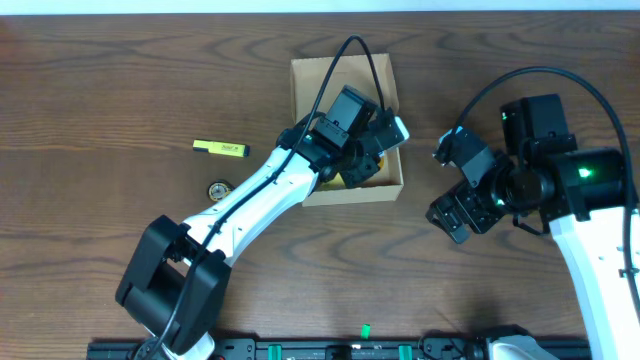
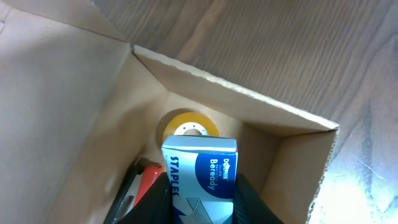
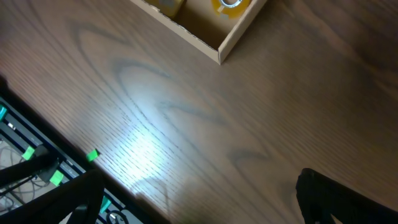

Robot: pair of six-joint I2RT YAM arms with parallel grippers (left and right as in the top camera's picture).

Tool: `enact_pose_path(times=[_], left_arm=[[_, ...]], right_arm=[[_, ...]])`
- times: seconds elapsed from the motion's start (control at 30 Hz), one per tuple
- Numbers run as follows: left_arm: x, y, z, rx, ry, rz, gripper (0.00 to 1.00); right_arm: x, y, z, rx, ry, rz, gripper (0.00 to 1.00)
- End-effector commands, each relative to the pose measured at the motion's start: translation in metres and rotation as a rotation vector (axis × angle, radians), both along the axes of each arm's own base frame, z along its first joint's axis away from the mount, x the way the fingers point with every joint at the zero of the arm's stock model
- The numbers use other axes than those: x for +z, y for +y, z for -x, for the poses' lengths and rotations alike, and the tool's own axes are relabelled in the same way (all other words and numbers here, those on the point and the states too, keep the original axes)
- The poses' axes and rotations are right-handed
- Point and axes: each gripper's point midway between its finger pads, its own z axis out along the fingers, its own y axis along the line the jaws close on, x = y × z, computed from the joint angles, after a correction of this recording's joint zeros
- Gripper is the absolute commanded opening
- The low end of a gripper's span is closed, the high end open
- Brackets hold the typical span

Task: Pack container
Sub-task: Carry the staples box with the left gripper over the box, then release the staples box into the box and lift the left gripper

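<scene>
With the left gripper (image 2: pixel 200 202) pinching the blue-and-white cardboard staples box (image 2: pixel 200 163) above the tan cardboard container (image 1: pixel 340 75) near the tabletop's far edge, lower it flat beside the yellow tape roll (image 2: pixel 189 127) before releasing; the right gripper (image 1: pixel 450 185) hovers, jaws spread.

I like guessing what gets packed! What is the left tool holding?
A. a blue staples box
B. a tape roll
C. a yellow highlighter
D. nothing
A: the left wrist view shows the staples box clamped in the left tool, over the open container.
</scene>
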Motion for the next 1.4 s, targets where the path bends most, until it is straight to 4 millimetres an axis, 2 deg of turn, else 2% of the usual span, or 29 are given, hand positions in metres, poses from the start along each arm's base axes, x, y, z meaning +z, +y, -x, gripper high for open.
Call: enact_pose_path(times=[0.0, 0.2, 0.37, 0.47, 0.77, 0.87, 1.0, 1.1, 1.23, 1.3, 1.37], left_arm=[[0.002, -0.009, 0.002, -0.04, 0.003, 0.019, 0.11], [0.0, -0.012, 0.005, -0.058, 0.004, 0.017, 0.11], [-0.013, -0.013, 0.004, -0.06, 0.025, 0.0, 0.11], [-0.014, -0.015, 0.006, -0.073, 0.019, -0.003, 0.12], [-0.013, -0.018, 0.009, -0.088, 0.03, 0.01, 0.21], [-0.013, -0.019, 0.01, -0.093, 0.031, 0.012, 0.28], [-0.013, -0.019, 0.01, -0.108, 0.023, 0.008, 0.32], [-0.013, -0.02, 0.011, -0.126, 0.013, 0.003, 0.4], [-0.013, -0.02, 0.011, -0.148, -0.002, -0.005, 0.44], [-0.012, -0.021, 0.01, -0.148, -0.008, -0.002, 0.48], [-0.01, -0.022, 0.008, -0.145, -0.021, 0.004, 0.59]], right_arm=[[0.003, -0.001, 0.0, 0.002, -0.014, -0.003, 0.99], [0.003, -0.001, 0.0, 0.002, -0.014, -0.003, 0.99], [0.003, -0.001, 0.0, 0.002, -0.014, -0.003, 0.99], [0.003, -0.001, 0.0, 0.002, -0.014, -0.003, 0.99], [0.003, -0.001, 0.0, 0.002, -0.014, -0.003, 0.99], [0.003, -0.001, 0.0, 0.003, -0.014, -0.003, 0.99], [0.003, -0.001, 0.0, 0.002, -0.014, -0.003, 0.99], [0.003, -0.001, 0.0, 0.002, -0.014, -0.003, 0.99], [0.003, -0.001, 0.0, 0.002, -0.014, -0.003, 0.99], [0.003, -0.001, 0.0, 0.002, -0.014, -0.003, 0.99], [0.003, -0.001, 0.0, 0.002, -0.014, -0.003, 0.99]])
